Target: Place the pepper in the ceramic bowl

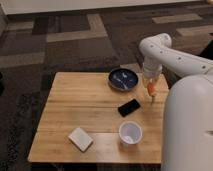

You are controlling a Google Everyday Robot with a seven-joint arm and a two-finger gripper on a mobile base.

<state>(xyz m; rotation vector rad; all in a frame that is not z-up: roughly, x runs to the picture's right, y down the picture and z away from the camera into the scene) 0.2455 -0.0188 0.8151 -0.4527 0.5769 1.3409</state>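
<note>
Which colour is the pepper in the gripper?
Orange-red; the shut gripper holds the pepper, in the camera view.

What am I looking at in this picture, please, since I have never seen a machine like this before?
This is one camera view looking down at a wooden table on patterned carpet. The big white shape at the right is the near part of a robot's arm, which reaches over the table's far right part. At the arm's end is the gripper, a two-finger hand; its jaws are shut on the pepper, a small orange-red one that hangs in the air just right of the ceramic bowl. That dark blue-grey bowl is where the pepper should go. Also on the table: a black phone, a white plastic cup and a pale flat block, perhaps a sponge.
</note>
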